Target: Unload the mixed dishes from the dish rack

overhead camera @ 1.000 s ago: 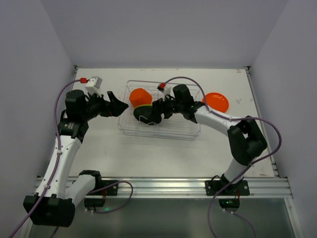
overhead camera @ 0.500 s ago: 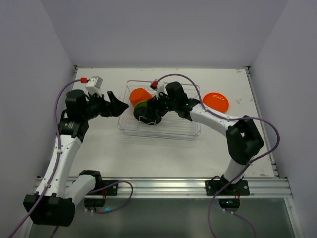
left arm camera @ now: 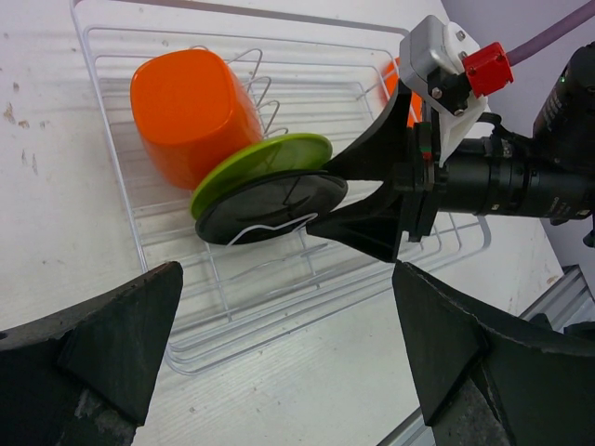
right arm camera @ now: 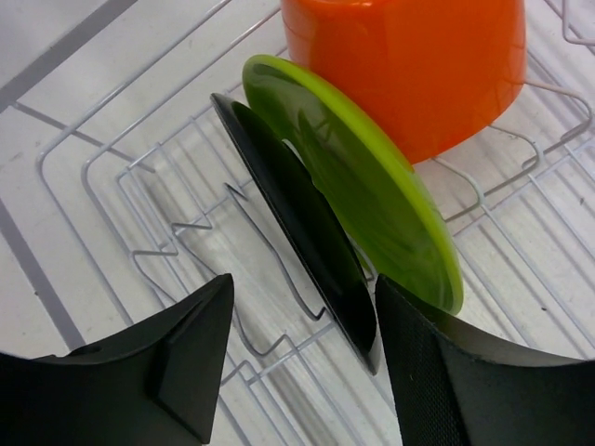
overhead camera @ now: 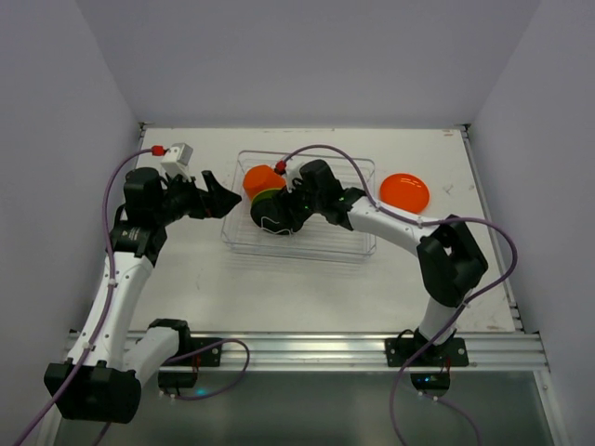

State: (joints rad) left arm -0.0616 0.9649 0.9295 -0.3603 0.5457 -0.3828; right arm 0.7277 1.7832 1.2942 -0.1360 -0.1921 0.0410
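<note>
The right pincer [right arm camera: 302,290] stood open inside the dish rack [overhead camera: 358,246], jaws either side of the rim of the black plate [right arm camera: 296,218], not closed on it. That plate leaned on edge against the lime-green plate [right arm camera: 372,200], beside the orange cup [overhead camera: 259,177]. The left pincer [overhead camera: 221,199] hung open and empty just left of the rack. An orange plate [overhead camera: 405,190] lay on the table [overhead camera: 279,288]

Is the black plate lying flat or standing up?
Standing up, tilted: the black plate leans on edge in the dish rack, beside the lime-green plate.
</note>
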